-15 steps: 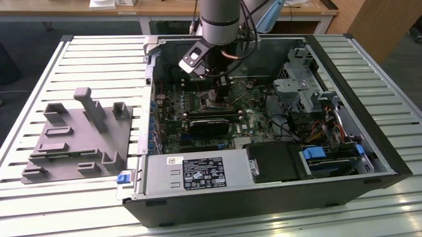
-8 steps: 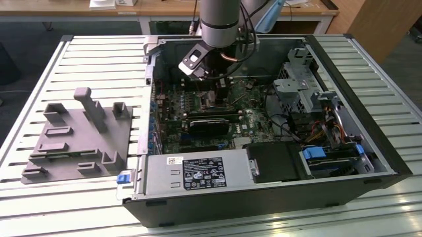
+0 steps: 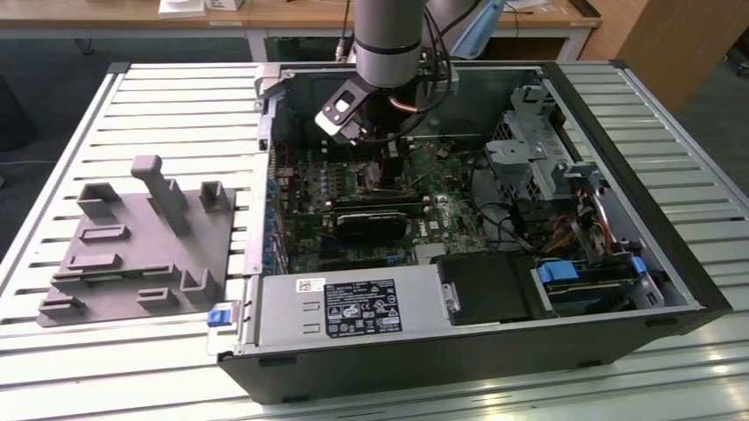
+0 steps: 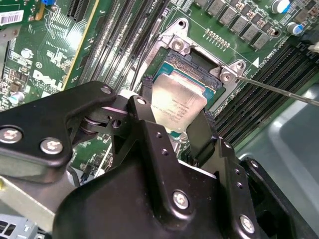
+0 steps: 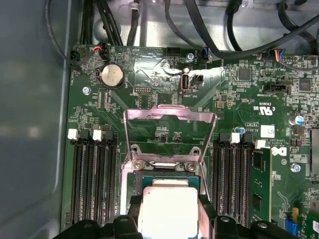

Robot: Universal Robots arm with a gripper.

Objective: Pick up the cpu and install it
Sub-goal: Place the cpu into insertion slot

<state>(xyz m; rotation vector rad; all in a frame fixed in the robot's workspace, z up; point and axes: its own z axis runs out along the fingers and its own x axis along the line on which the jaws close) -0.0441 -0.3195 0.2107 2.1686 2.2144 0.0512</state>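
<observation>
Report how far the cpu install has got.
Done: the cpu is picked up, clamped in the gripper. In hand: it hangs at the open motherboard socket, inside the computer case. Left: I cannot tell if it is seated; the socket's metal frame stands raised, not closed.

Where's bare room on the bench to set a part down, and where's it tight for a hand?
Free: slatted table between the grey tray and the table's far edge, and the strip beyond the case on the exterior view's right. Crowded: inside the case, where the gripper holds the cpu over the socket.
</observation>
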